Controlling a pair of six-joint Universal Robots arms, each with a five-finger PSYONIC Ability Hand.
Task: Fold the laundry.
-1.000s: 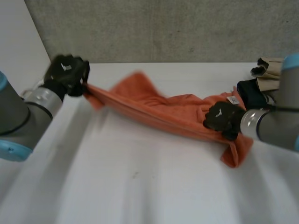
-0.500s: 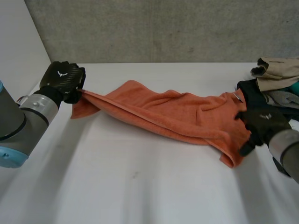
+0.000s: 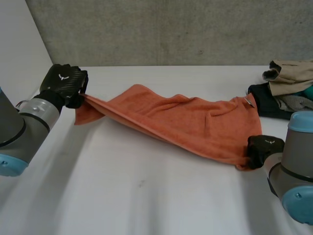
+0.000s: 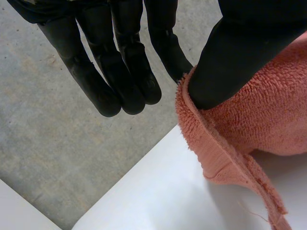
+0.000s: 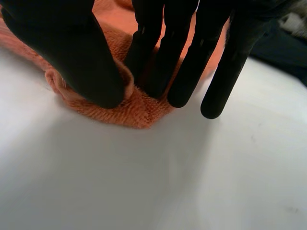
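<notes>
One towel [image 3: 186,122] — one clothes pile [image 3: 286,85]

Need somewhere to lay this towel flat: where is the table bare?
Bare white table lies on the robot's side of the orange towel, between left hand and right hand, and behind it along the wall. The clothes pile crowds the far right.

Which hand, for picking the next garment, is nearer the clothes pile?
Right. The right hand pinches the orange towel's corner in front of the clothes pile; the left hand holds its other end across the table.
</notes>
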